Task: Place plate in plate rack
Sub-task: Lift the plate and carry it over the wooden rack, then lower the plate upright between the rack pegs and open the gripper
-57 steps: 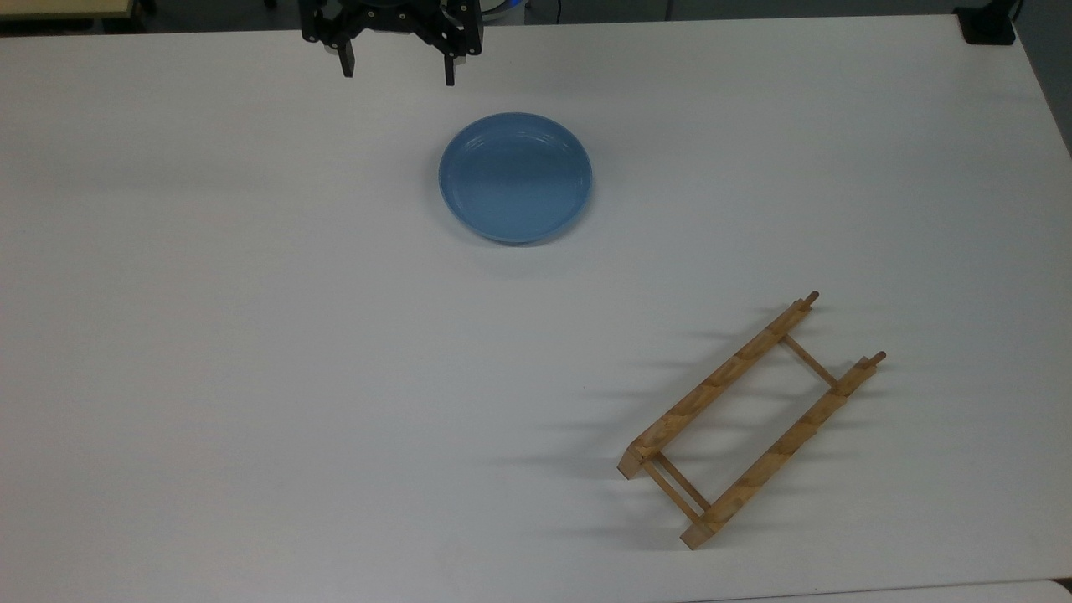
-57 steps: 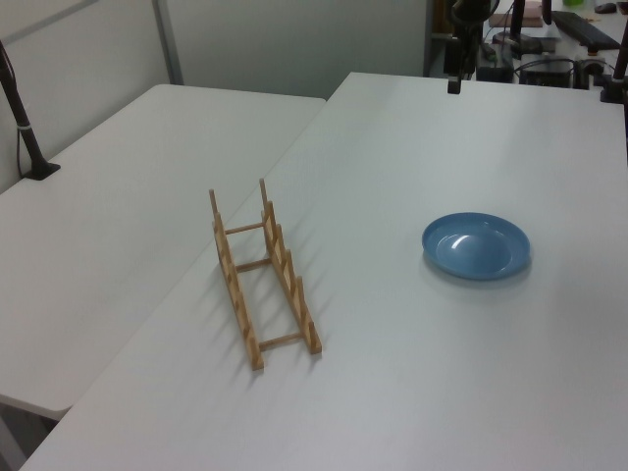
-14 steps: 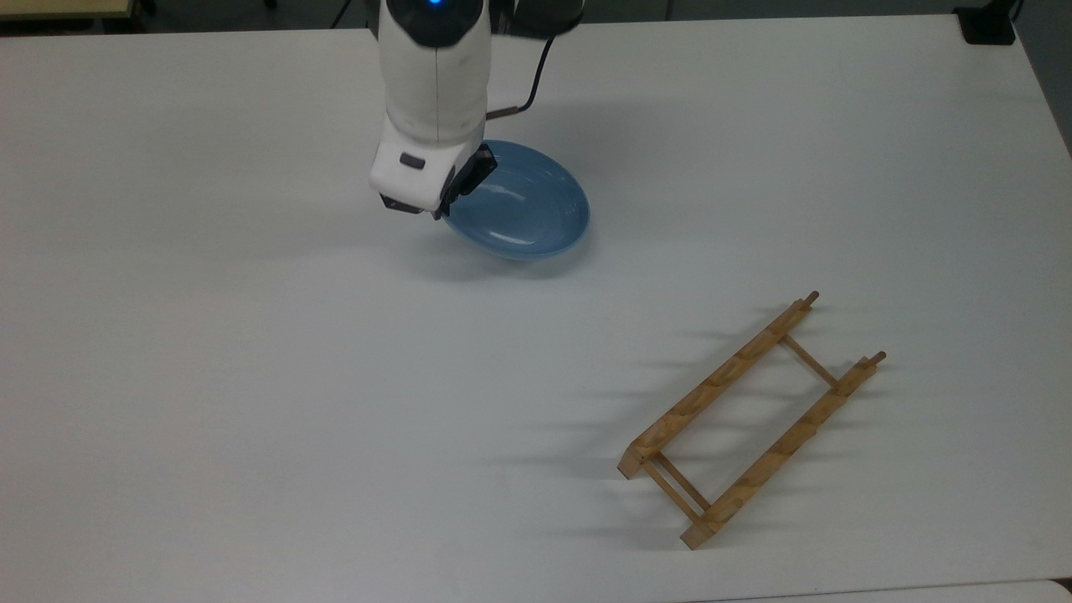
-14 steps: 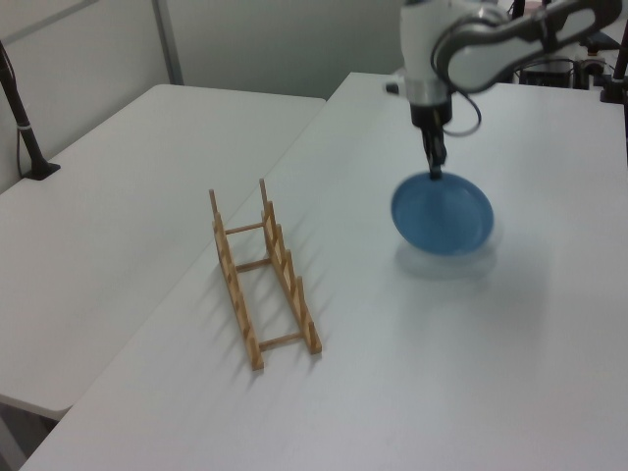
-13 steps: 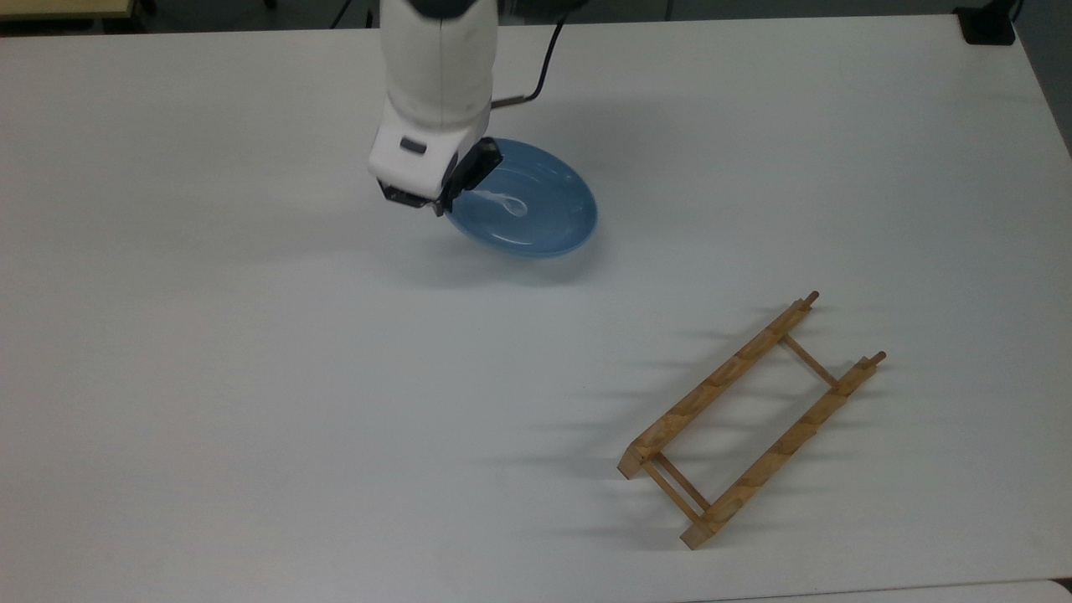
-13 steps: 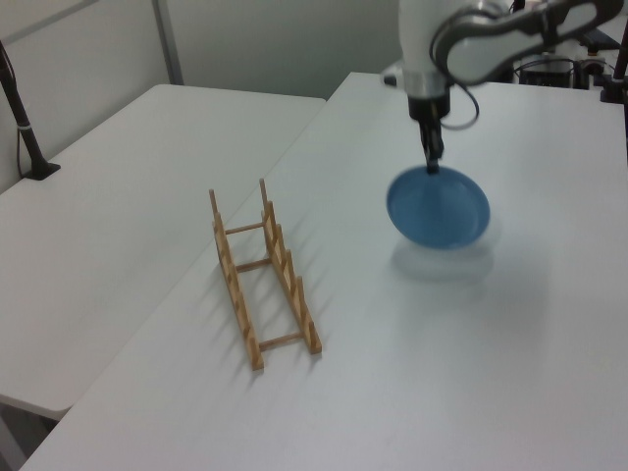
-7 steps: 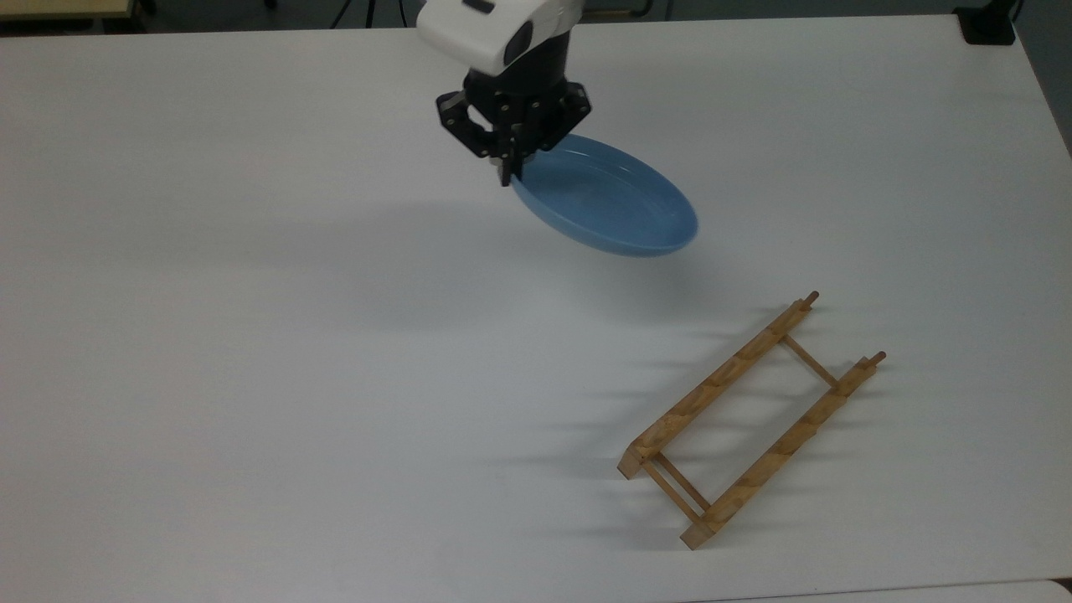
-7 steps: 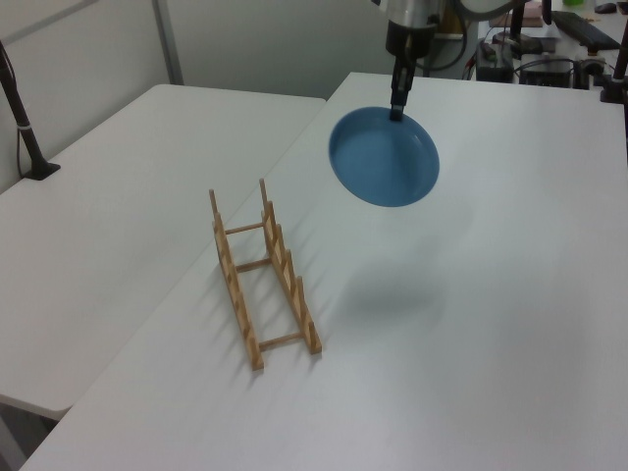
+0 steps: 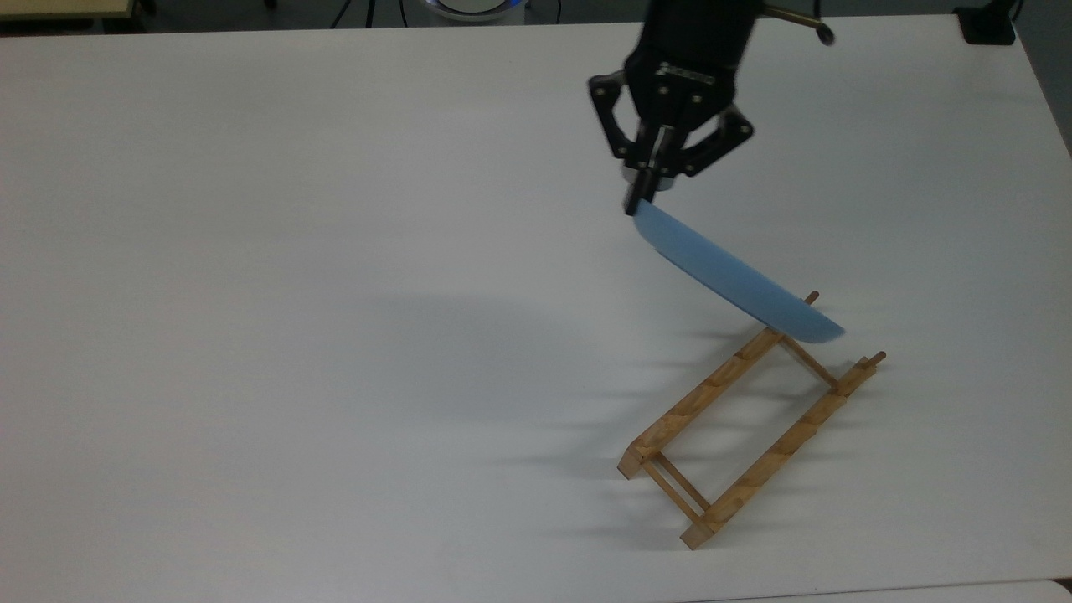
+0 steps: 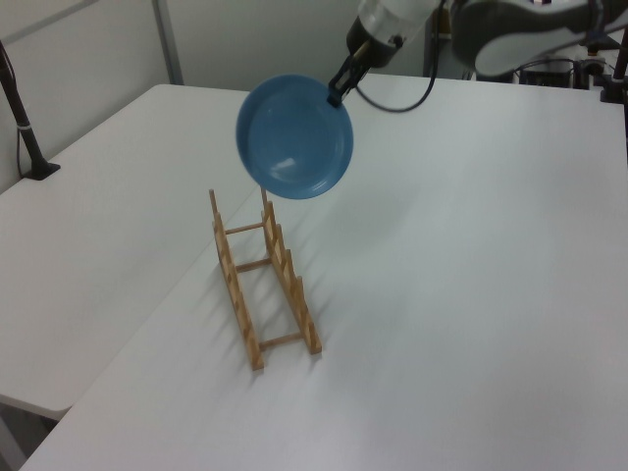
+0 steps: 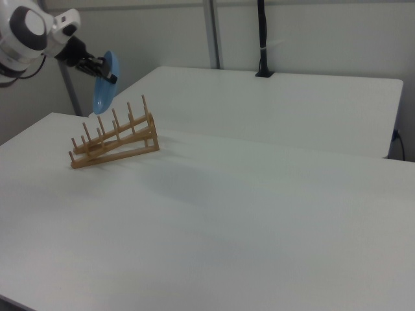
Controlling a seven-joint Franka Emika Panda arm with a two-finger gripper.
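Note:
The light-blue plate (image 9: 737, 280) hangs in the air, turned nearly on edge, with my gripper (image 9: 638, 201) shut on its rim. In the left view the plate (image 10: 293, 137) shows its round face, held at its upper right by the gripper (image 10: 337, 95). The wooden plate rack (image 9: 749, 419) stands on the white table; the plate's low edge hovers over the rack's far end. In the right view the plate (image 11: 104, 83) is edge-on, above the rack (image 11: 115, 139) near its left end, gripper (image 11: 107, 76) at its top.
The white table (image 9: 335, 335) spreads wide around the rack. A second white table (image 10: 108, 216) adjoins it on the left view's left. A black post (image 10: 22, 118) stands at that table's far edge, and a black block (image 9: 988, 25) sits at the top view's upper right corner.
The gripper has carried the plate up and across toward the rack, tilting it from a shallow slant to nearly upright. The rack has not moved.

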